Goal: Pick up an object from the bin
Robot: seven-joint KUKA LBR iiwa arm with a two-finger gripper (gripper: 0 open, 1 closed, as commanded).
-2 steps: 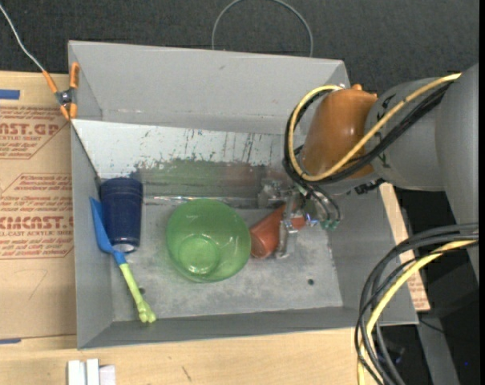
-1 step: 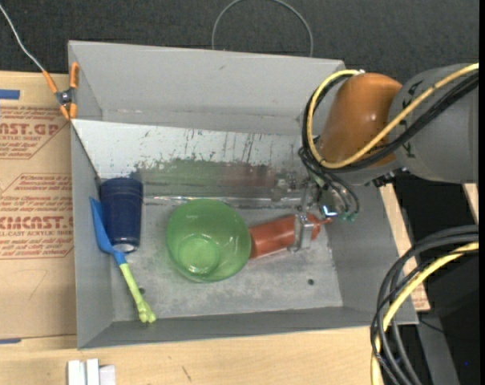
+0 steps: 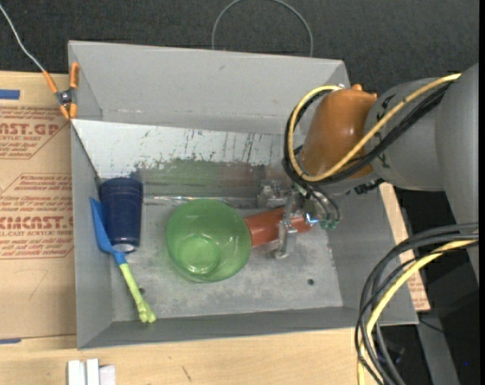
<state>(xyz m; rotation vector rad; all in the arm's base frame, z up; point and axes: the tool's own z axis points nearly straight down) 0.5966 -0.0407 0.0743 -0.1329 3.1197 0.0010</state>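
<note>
Your gripper [image 3: 280, 220] stands open astride the red cylinder [image 3: 262, 228], one finger at its 12, one at its 6. The cylinder lies at the green bowl's [image 3: 228, 255] 3 o'clock, with its long axis running 9 to 3, crosswise to the jaws.

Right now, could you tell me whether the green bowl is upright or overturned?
Upright: the green bowl shows its open mouth and inner floor from above.

Grey metal bin [image 3: 250, 295], floor scuffed. Resting on it, left to right: blue cup [image 3: 121, 212], blue scoop with a yellow-green handle [image 3: 123, 267], green bowl [image 3: 208, 240], red cylinder [image 3: 264, 228].
</note>
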